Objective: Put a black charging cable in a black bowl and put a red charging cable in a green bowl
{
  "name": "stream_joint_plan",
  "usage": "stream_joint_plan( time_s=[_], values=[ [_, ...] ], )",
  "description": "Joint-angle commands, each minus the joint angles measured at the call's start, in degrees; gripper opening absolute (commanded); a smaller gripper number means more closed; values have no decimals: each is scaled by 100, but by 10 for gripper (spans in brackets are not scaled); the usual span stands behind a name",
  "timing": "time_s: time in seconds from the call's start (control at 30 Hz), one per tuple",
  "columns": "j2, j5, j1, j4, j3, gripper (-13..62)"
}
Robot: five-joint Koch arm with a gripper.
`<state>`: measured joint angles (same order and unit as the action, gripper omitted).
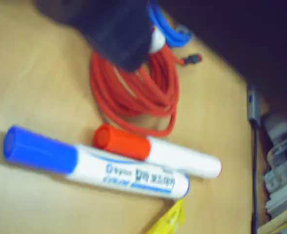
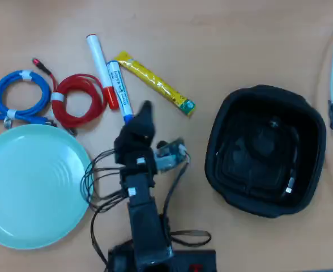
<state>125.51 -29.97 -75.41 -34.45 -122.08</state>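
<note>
Overhead view: I see the arm rising from the bottom edge, its jaws (image 2: pixel 144 111) reaching toward the top, just below the lower end of the blue-capped marker (image 2: pixel 119 89). The tips overlap from above, and in the wrist view only a dark blurred mass shows at the top edge, so I cannot tell how far the jaws are apart; I see nothing held.

The red charging cable (image 2: pixel 77 99) lies coiled on the wooden surface (image 2: pixel 223 39), bound by a white band, between the blue cable (image 2: pixel 20 95) on its left and the red-capped marker (image 2: pixel 101 69) on its right. It sits just above the rim of the green bowl (image 2: pixel 33 187), which holds nothing. In the wrist view the red coil (image 1: pixel 133 92) lies beyond the two markers, partly behind the dark mass.

The black bowl (image 2: pixel 265 150) stands well apart at the right; a black charging cable (image 2: pixel 257 161) appears to lie inside, though dark on dark leaves its outline unclear. A yellow sachet (image 2: pixel 155 83) lies diagonally between markers and black bowl.
</note>
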Motion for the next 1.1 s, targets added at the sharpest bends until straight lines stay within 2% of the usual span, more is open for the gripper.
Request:
stream_joint_plan(
  time_s=[0.0,0.17,0.3,0.47,0.57,0.7,0.9,1.07],
  values=[
    [97,1538,255,686,211,570],
    [-62,2733,1072,896,149,563],
    [-571,4526,2101,888,369,522],
    [-1187,5880,2276,853,659,483],
    [-1406,5897,2276,633,940,483],
    [-1767,5933,2259,-932,1986,473],
    [-3656,5774,2303,-3199,4597,432],
    [-4931,4588,2338,-3981,6082,431]
  ],
)
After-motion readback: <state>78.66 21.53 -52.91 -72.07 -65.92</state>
